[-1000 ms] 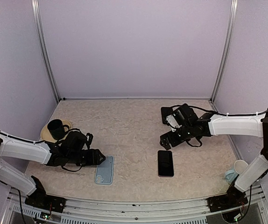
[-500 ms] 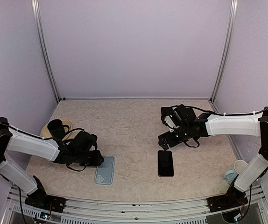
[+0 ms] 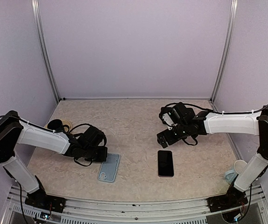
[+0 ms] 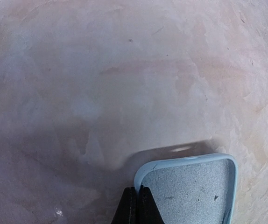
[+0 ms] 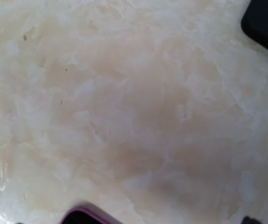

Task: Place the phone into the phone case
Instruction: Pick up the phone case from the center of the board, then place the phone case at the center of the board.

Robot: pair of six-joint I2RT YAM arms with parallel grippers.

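Left wrist: pale-blue case (image 4: 190,191) (grey-lined)

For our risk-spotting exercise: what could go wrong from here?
The left gripper pinches only the thin rim of the phone case, near a corner, so the case could twist or slip free. The phone lies flat on the table, apart from the open right gripper, which might shove it rather than grasp it.

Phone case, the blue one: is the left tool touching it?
Touching. The left wrist view shows the left tool pinched shut on the raised rim of the phone case, with no gap between them.
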